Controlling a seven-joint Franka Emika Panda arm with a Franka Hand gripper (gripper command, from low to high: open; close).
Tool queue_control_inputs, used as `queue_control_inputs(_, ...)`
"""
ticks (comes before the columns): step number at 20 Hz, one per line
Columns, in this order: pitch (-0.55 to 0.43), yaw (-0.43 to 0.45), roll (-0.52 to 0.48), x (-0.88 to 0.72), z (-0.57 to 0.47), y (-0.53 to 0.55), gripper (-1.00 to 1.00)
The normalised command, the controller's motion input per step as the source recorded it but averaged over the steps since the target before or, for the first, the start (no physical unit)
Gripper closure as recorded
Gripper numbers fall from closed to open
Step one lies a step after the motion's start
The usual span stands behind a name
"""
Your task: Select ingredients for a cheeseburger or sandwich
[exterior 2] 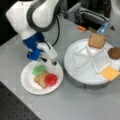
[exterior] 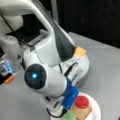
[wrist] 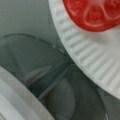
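Observation:
On the small white paper plate (exterior 2: pixel 30 85), one tan toast square (exterior 2: pixel 40 80) lies flat. A red disc (exterior 2: pixel 51 79) rests on its right corner and a green disc (exterior 2: pixel 38 70) lies against its upper edge. These pieces also show in a front view as the red disc (exterior: pixel 82 101), toast (exterior: pixel 81 111) and green disc (exterior: pixel 68 116). Another toast square (exterior 2: pixel 96 40) leans in the big round divided tray (exterior 2: pixel 75 72). My gripper (exterior 2: pixel 50 61) hangs over the plate's upper rim, open and empty. In the wrist view, the red disc (wrist: pixel 95 13) sits on the ribbed plate rim (wrist: pixel 82 50).
The divided tray also holds a brown patty (exterior 2: pixel 114 53) and a yellow-orange cheese square (exterior 2: pixel 110 73), and the cheese (exterior: pixel 80 51) shows behind the arm in a front view. The tray's edge (wrist: pixel 15 100) lies close beside the plate. An orange block (exterior 2: pixel 81 28) sits at the back.

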Motion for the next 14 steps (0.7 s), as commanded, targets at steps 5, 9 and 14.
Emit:
queue_control_inputs(5,-0.105,-0.01,-0.53,-0.5,0.22,0.54,-1.0)
queue_control_inputs(9,-0.183,-0.032,-0.439,-0.67,0.11,0.4,-1.0)
queue_control_inputs(14,-0.235,-0.088,-0.42,-0.88,0.05,0.21,-1.0)
